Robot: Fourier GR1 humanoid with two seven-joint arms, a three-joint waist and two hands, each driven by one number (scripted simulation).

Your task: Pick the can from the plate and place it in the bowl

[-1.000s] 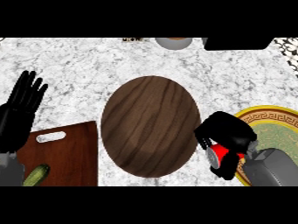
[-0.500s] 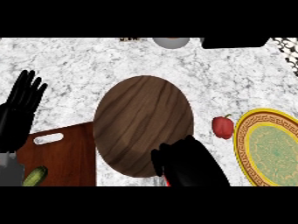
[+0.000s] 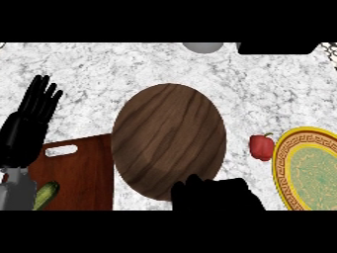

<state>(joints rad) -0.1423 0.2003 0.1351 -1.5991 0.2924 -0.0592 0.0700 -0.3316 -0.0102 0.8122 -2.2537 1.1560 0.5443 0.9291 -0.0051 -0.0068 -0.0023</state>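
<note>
The brown wooden bowl [image 3: 169, 147] lies in the middle of the counter and looks bare inside. My right hand [image 3: 216, 194] shows as a dark curled mass at the bowl's near rim, at the view's lower edge. The can shows nowhere; the curled hand hides whatever it holds. The yellow-rimmed green plate [image 3: 318, 170] at the right carries nothing. My left hand [image 3: 26, 126] rests open at the far left, fingers up, above the cutting board.
A red bell pepper [image 3: 261, 147] lies between bowl and plate. A reddish cutting board [image 3: 80, 170] with a cucumber [image 3: 46, 194] sits at lower left. A grey round object [image 3: 202, 47] and a black item [image 3: 276, 48] stand at the back edge.
My right hand moved left from the plate's edge to the bowl's near rim, uncovering the pepper. The left hand stayed still.
</note>
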